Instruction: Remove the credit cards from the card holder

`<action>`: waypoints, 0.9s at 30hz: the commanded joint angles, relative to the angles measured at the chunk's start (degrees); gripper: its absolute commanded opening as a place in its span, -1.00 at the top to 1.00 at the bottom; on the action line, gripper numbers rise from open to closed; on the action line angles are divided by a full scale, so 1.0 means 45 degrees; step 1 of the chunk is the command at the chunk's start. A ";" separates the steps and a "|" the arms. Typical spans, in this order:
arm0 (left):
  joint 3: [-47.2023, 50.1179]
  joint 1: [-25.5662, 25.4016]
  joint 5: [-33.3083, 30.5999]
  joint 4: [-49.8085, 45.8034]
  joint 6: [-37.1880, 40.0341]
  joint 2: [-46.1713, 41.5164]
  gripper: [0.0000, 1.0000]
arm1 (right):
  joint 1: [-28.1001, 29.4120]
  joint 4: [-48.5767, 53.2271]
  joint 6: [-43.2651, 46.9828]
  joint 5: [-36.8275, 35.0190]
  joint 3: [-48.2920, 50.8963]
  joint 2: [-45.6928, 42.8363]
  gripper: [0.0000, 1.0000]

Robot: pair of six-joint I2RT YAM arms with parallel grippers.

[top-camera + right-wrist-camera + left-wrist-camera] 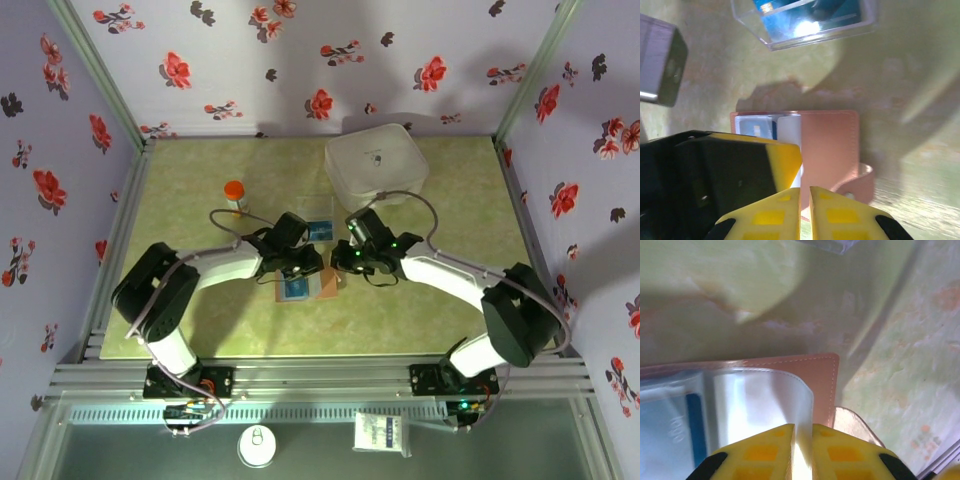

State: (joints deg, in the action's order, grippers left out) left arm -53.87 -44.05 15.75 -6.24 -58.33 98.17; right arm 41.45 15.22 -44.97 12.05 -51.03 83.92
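On the table, card holder open, beneath left gripper and right gripper

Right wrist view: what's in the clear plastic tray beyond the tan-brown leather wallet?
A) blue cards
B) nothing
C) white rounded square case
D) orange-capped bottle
A: blue cards lie inside the clear plastic tray, apart from the tan-brown leather wallet. The orange-capped bottle and the white rounded square case stand elsewhere on the table.
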 commanded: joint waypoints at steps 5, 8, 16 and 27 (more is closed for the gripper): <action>-0.1163 -0.0386 0.0412 -0.0420 0.0013 0.1067 0.59 | -0.0303 0.0834 0.0463 -0.0586 0.0628 -0.0909 0.67; -0.1436 -0.0389 0.0335 -0.0587 0.0119 0.1065 0.50 | -0.0305 0.0850 0.0462 -0.0607 0.0674 -0.1031 0.65; -0.1677 -0.0245 0.0174 -0.1002 0.0538 0.0577 0.43 | -0.0315 0.0718 0.0233 -0.0155 0.0350 -0.0799 0.62; 0.0255 0.0766 -0.0159 -0.1602 0.1096 -0.1701 0.49 | 0.0629 0.0844 0.0051 0.0013 -0.1298 0.0854 0.60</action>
State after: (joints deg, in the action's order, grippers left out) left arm -55.37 -41.89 16.05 -11.05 -55.16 93.25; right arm 42.48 18.37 -44.12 12.03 -53.67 85.78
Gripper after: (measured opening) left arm 0.258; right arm 0.197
